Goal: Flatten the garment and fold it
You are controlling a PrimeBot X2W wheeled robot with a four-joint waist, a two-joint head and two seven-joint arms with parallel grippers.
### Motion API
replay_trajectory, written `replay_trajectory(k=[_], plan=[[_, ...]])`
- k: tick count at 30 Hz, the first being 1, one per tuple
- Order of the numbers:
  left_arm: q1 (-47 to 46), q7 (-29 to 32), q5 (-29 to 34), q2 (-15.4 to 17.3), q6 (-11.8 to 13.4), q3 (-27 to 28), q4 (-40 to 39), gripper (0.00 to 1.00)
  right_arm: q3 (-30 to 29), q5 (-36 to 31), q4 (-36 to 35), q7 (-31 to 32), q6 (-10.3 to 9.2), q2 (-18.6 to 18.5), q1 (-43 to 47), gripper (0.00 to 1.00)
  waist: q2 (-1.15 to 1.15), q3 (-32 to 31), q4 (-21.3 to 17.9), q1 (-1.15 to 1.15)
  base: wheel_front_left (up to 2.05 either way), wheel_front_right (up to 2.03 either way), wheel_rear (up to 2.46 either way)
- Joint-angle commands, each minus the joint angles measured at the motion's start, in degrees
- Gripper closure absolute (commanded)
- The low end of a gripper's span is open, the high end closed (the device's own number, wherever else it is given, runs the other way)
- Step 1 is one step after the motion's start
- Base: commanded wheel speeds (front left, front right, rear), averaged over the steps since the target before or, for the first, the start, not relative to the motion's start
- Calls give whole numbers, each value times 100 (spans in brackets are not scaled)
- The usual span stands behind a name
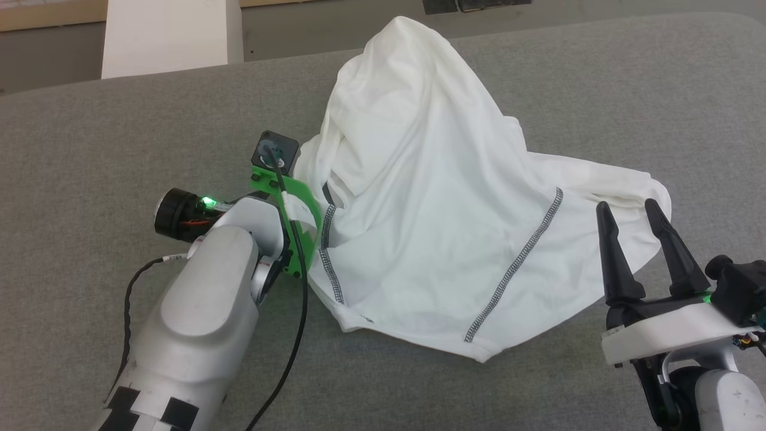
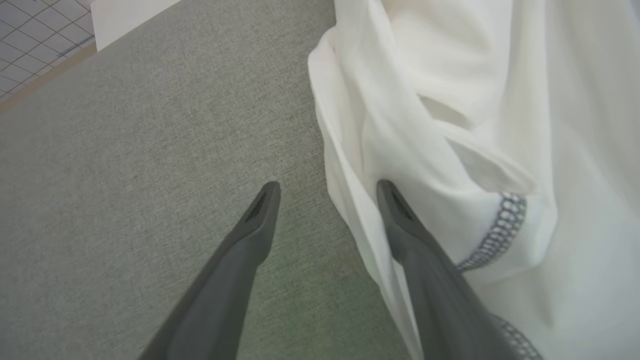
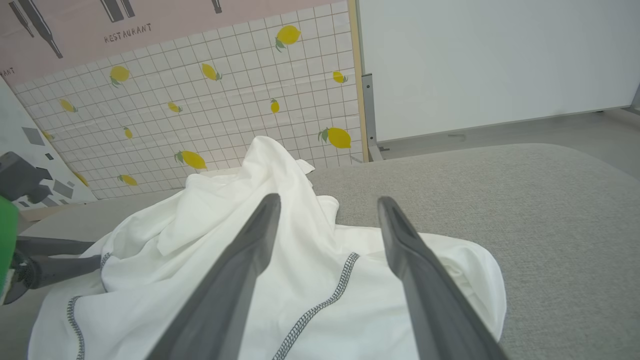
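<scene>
Left end effector [image 2: 325, 187]: jaws were wide and held nothing. It sat astride the garment's left border, one finger over white cloth and the other over bare grey surface [image 1: 119, 137].
Right end effector [image 1: 625, 206]: jaws were wide and empty, at the garment's right lobe, pointing toward the surface's far edge.
Garment [image 1: 431, 227]: lay crumpled and unflattened mid-surface, between the two end effectors.
Long axis: ran from a raised peak near the far edge down to the dark-stitched hem [image 1: 514, 263] by the near edge.
Nearer arm: the left, by judgement. Whether its cloth-side finger touched the fabric could not be told.
Writing: "RESTAURANT" was readable on a pink wall panel [image 3: 127, 32]. Nothing was readable on the garment.
</scene>
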Motion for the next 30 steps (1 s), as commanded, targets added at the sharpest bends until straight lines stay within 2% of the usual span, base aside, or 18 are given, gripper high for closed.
replay_trajectory(k=[1, 2, 3, 5, 8, 12, 16, 19, 20, 25, 30], plan=[[-122, -46, -30, -10, -23, 14, 65, 58, 2, -2, -31, -55, -9, 14, -80, 0, 0, 21, -19, 0, 0, 0, 0], [-144, -26, -54, -21, -41, 12, 112, 66, -1, 0, -30, -56, -9, 14, -84, 0, 0, 25, -21, 0, 0, 0, 0], [-169, -11, -81, -38, -56, 12, 163, 100, -5, -2, -29, -56, -9, 15, -89, 0, 0, 27, -20, 0, 0, 0, 0], [-200, 5, -147, -78, -112, 7, 242, 100, -14, -6, -31, -51, -9, 15, -93, 0, 0, 24, -7, 0, 0, 0, 0], [-209, -301, -246, -132, -88, 95, 208, 100, -35, -21, -46, -40, -9, 15, -87, 0, 0, -14, 50, 0, 0, 0, 0], [48, -1015, -498, -151, 156, 468, -14, 100, -44, -24, -73, -10, -9, 15, -46, 0, 0, -141, 159, 0, 0, 0, 0], [716, -1730, -791, -62, 436, 937, -484, 100, -105, -26, -110, 36, -9, 15, 38, 0, 0, -309, 307, 0, 0, 0, 0], [1436, -2103, -964, 51, 623, 1241, -999, 100, -193, -29, -155, 83, -9, 15, 119, 0, 0, -421, 455, 0, 0, 0, 0], [2141, -2332, -1065, 138, 833, 1483, -1540, 100, -252, -33, -200, 133, -9, 15, 179, 0, 0, -504, 584, 0, 0, 0, 0], [3295, -2449, -1196, 183, 1149, 1752, -2343, 100, -314, -17, -273, 218, -9, 15, 229, 0, 0, -571, 792, 0, 0, 0, 0], [3828, -2500, -1355, 91, 1185, 1795, -2541, 100, -333, -4, -308, 315, -9, 15, 269, 0, 0, -596, 921, 0, 0, 0, 0]])
